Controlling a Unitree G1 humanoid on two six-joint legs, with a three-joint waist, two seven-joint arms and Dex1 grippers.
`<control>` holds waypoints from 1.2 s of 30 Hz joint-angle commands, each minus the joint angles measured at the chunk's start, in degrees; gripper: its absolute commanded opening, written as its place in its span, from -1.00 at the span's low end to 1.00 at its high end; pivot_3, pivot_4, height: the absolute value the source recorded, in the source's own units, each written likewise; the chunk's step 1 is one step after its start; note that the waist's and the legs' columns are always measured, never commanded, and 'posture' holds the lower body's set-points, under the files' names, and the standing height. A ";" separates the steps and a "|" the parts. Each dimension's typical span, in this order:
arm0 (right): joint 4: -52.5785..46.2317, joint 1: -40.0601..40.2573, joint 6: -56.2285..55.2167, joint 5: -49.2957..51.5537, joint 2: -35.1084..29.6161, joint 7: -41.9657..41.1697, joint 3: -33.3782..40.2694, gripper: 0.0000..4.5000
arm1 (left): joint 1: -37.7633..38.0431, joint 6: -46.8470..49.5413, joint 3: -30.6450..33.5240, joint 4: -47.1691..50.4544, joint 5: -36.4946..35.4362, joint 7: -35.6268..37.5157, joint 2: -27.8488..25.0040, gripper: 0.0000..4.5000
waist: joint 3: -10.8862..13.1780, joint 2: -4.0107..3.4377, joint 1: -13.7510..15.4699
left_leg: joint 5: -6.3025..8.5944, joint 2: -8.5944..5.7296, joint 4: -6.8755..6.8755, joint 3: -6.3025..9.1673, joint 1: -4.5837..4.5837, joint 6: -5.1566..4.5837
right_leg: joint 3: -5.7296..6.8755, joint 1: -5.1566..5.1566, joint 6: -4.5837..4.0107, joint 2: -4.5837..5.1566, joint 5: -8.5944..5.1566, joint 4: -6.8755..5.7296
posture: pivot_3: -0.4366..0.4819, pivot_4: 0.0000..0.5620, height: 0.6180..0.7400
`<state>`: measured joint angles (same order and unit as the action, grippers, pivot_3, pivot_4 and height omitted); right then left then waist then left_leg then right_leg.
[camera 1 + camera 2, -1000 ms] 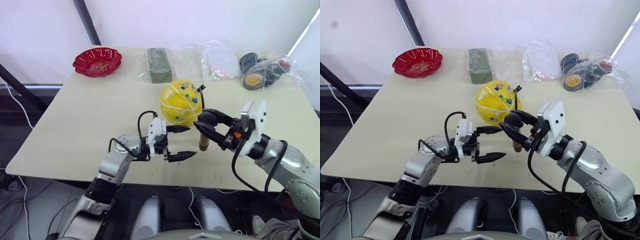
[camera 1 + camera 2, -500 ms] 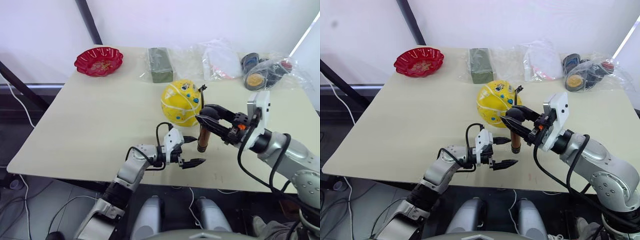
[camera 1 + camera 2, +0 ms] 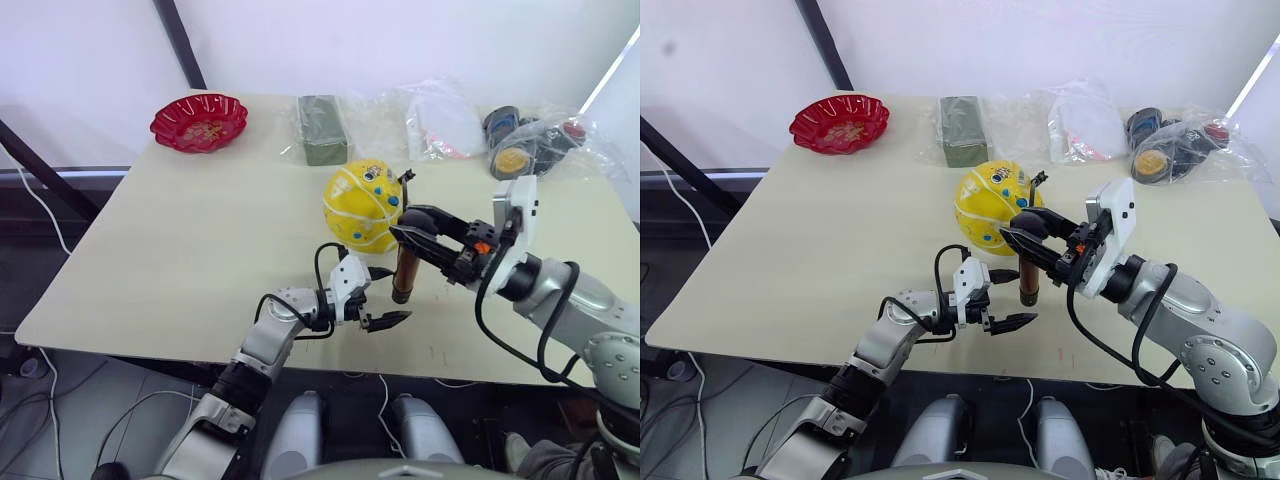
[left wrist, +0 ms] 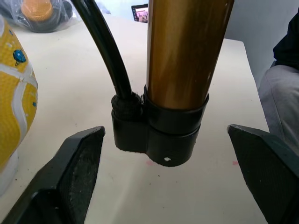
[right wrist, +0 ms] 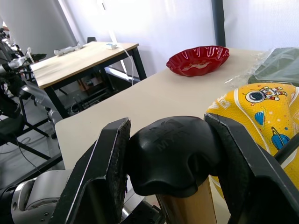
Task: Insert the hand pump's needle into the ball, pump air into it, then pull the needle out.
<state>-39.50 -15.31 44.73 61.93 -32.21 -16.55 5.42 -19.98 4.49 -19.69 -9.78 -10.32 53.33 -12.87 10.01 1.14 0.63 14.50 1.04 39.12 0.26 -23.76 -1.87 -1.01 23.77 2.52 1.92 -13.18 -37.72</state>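
Table (image 3: 180, 240): pale tabletop carrying everything but the pump; a red bowl (image 3: 199, 121) sits at its far left corner, well apart from the work.
Ball (image 3: 363, 205): yellow, resting on the table near the middle, just beyond the pump and touching or nearly touching it on its far-left side.
Hand pump (image 3: 405, 273): held upright, long axis vertical, black base cap clear above the table, gold cylinder rising to the black handle.
Right gripper (image 5: 168, 158): fingers pressed to either side of the pump's black handle, holding the top of the pump from the robot's right.
Left gripper (image 3: 378, 297): fingers spread wide with nothing between them, low over the table, just in front of the pump's base.
Key relation: in the left wrist view the pump's base cap (image 4: 163, 135) lies straight ahead of the left gripper, centred in the gap between the two fingers (image 4: 77, 161) but not yet touched; a forward reach would likely bracket the base.
Nearer arm: the left arm is nearer the base, the right already has the handle.
Hose (image 4: 105, 51): thin and black, leaves the base fitting on the ball's side and curves up.
Needle: a small black fitting (image 3: 403, 179) shows at the ball's upper far side; whether the tip is seated in the ball I cannot tell.
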 commanded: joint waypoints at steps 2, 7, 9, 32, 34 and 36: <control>-1.01 -1.51 -0.75 0.62 0.31 0.28 0.50 -0.10 | -0.46 -1.35 0.73 0.97 -0.35 0.26 0.43 0.45 | 0.00 0.00 0.00 | 0.00 0.00 0.00 0.00 0.00 0.00 | 0.00 0.00 0.00 0.00 0.00 0.00 | -0.05 -0.47 1.00; -0.80 -1.76 -0.75 0.63 0.54 0.34 0.24 -0.10 | -0.64 -1.65 0.74 0.81 0.02 0.03 0.50 0.45 | 0.00 0.00 0.00 | 0.00 0.00 0.00 0.00 0.00 0.00 | 0.00 0.00 0.00 0.00 0.00 0.00 | -0.05 -0.47 1.00; -0.77 -1.80 -0.67 0.92 0.60 0.34 0.18 -0.10 | -0.71 -1.89 0.76 0.67 0.29 -0.22 0.46 0.45 | 0.00 0.00 0.00 | 0.00 0.00 0.00 0.00 0.00 0.00 | 0.00 0.00 0.00 0.00 0.00 0.00 | -0.05 -0.47 1.00; -0.24 -0.81 0.13 3.70 -5.23 -8.59 1.21 -0.10 | -8.13 -3.61 3.39 -8.02 -6.09 21.71 -7.41 0.45 | 0.00 0.00 -0.77 | 0.01 -0.01 -0.01 -0.07 -0.03 -0.01 | -0.03 0.02 -0.03 0.01 -0.02 0.04 | -0.05 -0.47 1.00; 0.14 -0.89 0.07 4.15 -5.99 -10.09 1.26 -0.10 | -9.67 -5.07 3.47 -10.54 -5.86 23.81 -7.36 0.45 | 0.00 0.00 -1.17 | 0.01 -0.01 -0.01 -0.07 -0.02 -0.01 | -0.03 0.02 -0.02 0.01 -0.01 0.04 | -0.05 -0.47 1.00; 0.59 -0.98 0.03 4.51 -6.89 -12.18 1.35 -0.10 | -11.49 -6.23 3.20 -13.21 -5.71 26.60 -6.97 0.45 | 0.00 0.00 -1.54 | 0.01 -0.01 -0.01 -0.07 -0.02 -0.01 | -0.04 0.03 0.00 0.00 0.00 0.03 | -0.05 -0.47 1.00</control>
<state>-37.95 -15.92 45.15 64.88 -38.32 -26.41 5.05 -30.09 0.08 -16.39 -21.85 -15.31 77.01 -20.39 10.01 1.14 -0.91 14.52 1.04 39.11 0.18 -23.78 -1.88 -1.06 23.80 2.52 1.91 -13.18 -37.69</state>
